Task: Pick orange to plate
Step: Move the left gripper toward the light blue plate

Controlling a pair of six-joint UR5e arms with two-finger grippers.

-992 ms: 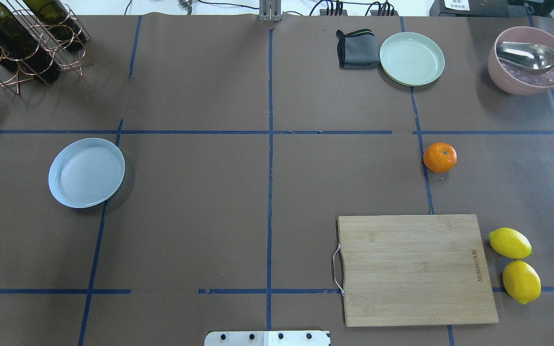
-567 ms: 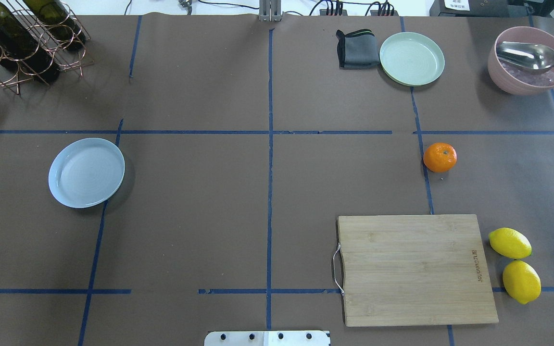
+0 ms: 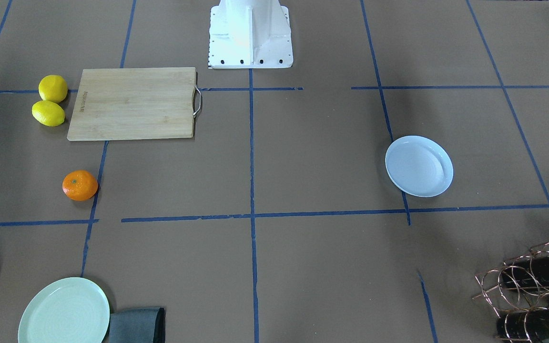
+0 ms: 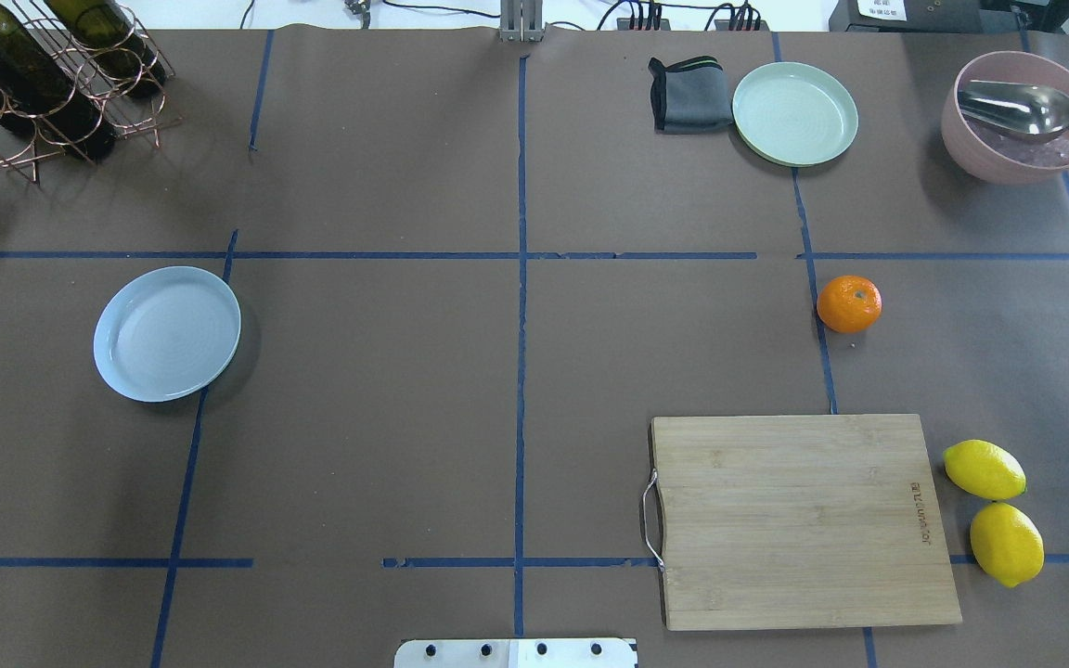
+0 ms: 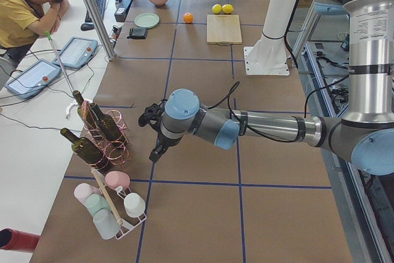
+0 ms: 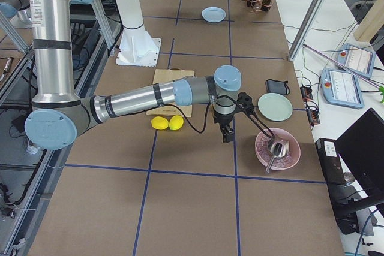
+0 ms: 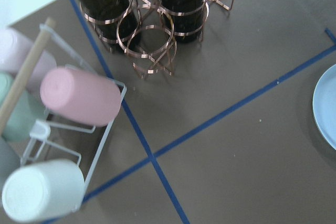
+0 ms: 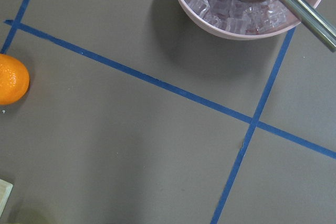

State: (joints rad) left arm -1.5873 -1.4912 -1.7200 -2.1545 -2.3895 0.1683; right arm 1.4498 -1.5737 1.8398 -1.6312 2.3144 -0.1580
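Note:
The orange (image 4: 849, 304) lies on the brown table on the right side, beyond the cutting board; it also shows in the front view (image 3: 80, 185) and at the left edge of the right wrist view (image 8: 11, 79). The pale bluish-white plate (image 4: 167, 333) sits empty on the left side, and its rim shows at the right edge of the left wrist view (image 7: 326, 103). My right gripper (image 6: 227, 136) hangs between the orange and the pink bowl. My left gripper (image 5: 154, 152) hovers by the wine rack, off the plate. I cannot tell whether either is open or shut.
A mint-green plate (image 4: 795, 113), a grey cloth (image 4: 688, 95) and a pink bowl (image 4: 1022, 116) of ice with a spoon stand at the back right. A cutting board (image 4: 804, 520) and two lemons (image 4: 985, 469) are front right. A wine rack (image 4: 43, 74) is back left, a cup rack (image 5: 111, 204) beside it.

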